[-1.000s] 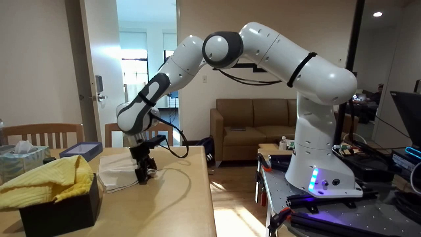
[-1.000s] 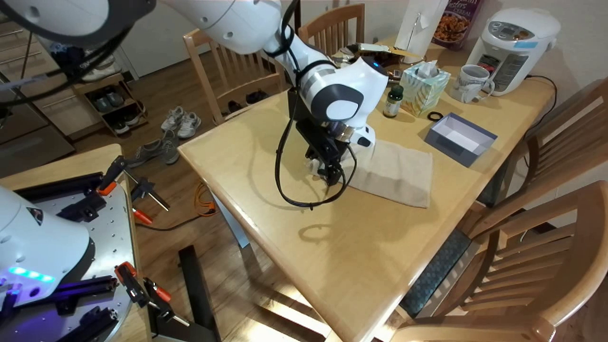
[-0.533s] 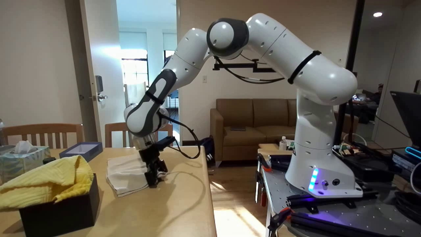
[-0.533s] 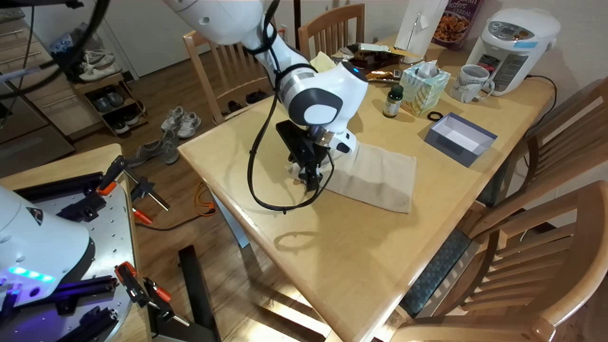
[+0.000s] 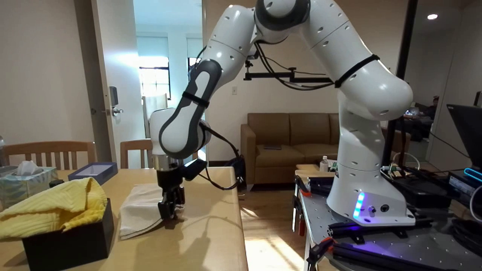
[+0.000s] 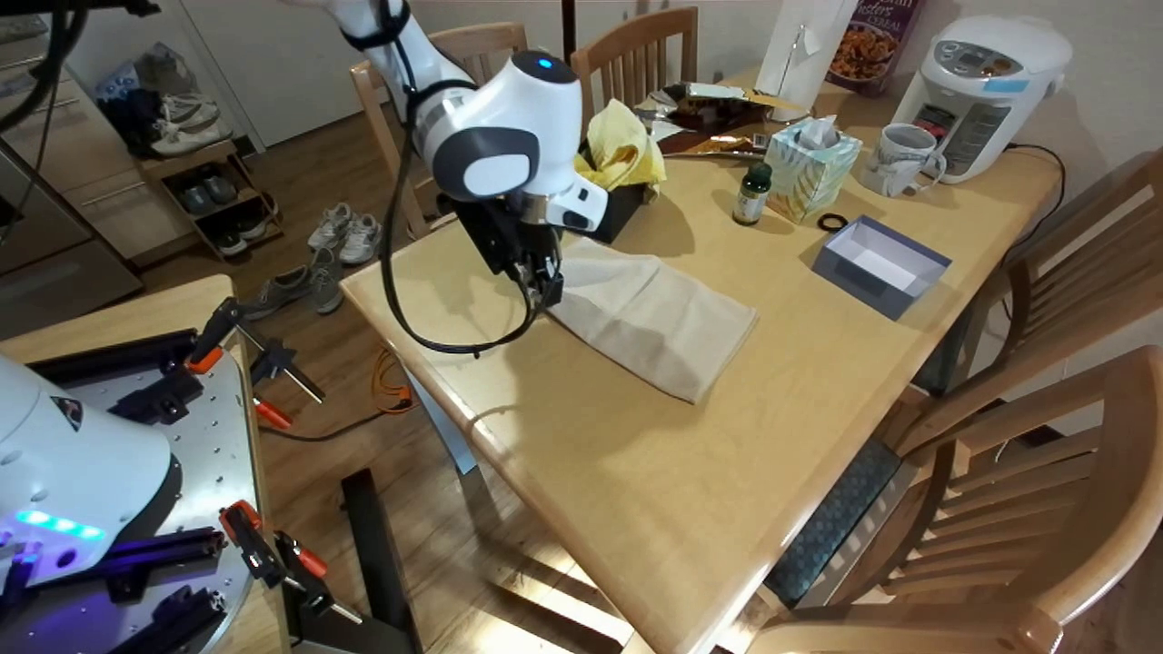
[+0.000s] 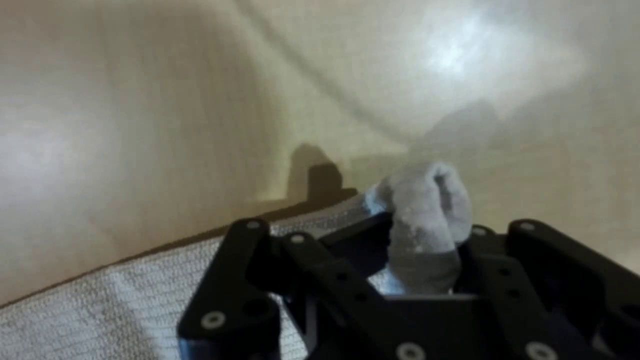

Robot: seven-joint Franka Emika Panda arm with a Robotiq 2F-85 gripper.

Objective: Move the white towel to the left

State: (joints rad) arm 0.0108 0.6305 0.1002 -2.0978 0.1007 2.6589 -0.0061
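My fingers (image 7: 365, 240) pinching bunched edge fold of white towel (image 6: 654, 318); remainder of towel spread out beyond fingers, lying on worktop (image 6: 581, 472). Slip looks likeliest trouble: just one fold caught, bulk resting on worktop, so friction plus quick pull could tug it loose. Led from one end, towel could also twist or ruck up. Not far from fingers, in both exterior views: black box (image 5: 71, 242) holding yellow cloth (image 5: 64, 203); wide swing could knock it. From fingers toward my base, worktop edge: overshoot could leave towel hanging.
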